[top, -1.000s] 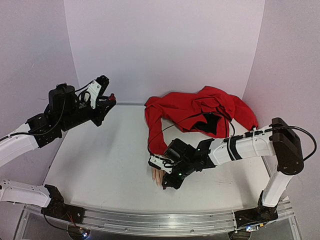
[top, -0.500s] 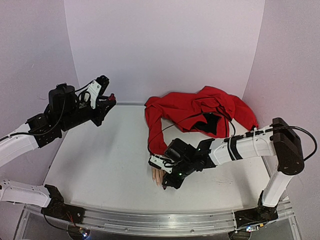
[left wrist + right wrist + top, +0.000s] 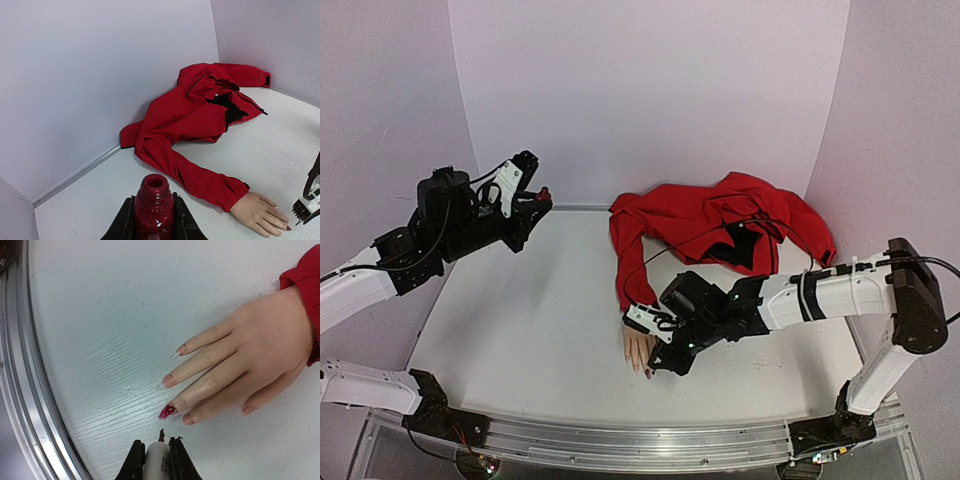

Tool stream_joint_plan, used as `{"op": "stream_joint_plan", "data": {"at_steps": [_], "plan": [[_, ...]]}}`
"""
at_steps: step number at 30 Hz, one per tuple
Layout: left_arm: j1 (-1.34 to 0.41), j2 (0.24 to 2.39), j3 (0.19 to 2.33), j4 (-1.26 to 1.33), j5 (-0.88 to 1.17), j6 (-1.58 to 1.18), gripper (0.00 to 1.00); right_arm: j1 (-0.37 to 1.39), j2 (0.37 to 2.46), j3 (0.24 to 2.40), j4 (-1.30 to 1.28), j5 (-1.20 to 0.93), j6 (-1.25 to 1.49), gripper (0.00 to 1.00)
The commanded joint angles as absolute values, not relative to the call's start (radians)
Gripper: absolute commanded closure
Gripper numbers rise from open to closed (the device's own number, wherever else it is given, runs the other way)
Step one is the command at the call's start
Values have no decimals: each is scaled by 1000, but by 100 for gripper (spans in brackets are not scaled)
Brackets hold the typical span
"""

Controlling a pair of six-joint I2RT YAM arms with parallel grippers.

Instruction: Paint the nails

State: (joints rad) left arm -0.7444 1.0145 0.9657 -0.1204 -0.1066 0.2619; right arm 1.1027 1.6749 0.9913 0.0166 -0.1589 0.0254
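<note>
Tabletop (image 3: 540, 320) carrying jacket (image 3: 700, 225) at back, hand (image 3: 250, 355) lying flat near front edge. Left end effector (image 3: 155, 222) clamping open bottle (image 3: 154, 200), hovering far left. Right end effector (image 3: 156, 454) clamping brush (image 3: 158, 466), tip pointing just beside nails (image 3: 167, 411); one showing red, others looking unpainted.

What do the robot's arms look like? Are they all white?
No. The left arm and right arm have white tubes, chunky black joints and thin black cables. The right arm wears black bands. The left gripper and right gripper are mostly black.
</note>
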Motion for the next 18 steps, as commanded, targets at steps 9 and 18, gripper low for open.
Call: {"op": "stream_joint_plan", "data": {"at_steps": [9, 18], "plan": [[-738, 984, 966, -49, -99, 269, 100, 1109, 1696, 1025, 45, -142, 23, 100], [-737, 987, 966, -49, -98, 269, 100, 1110, 1713, 1027, 56, -124, 27, 100]]}}
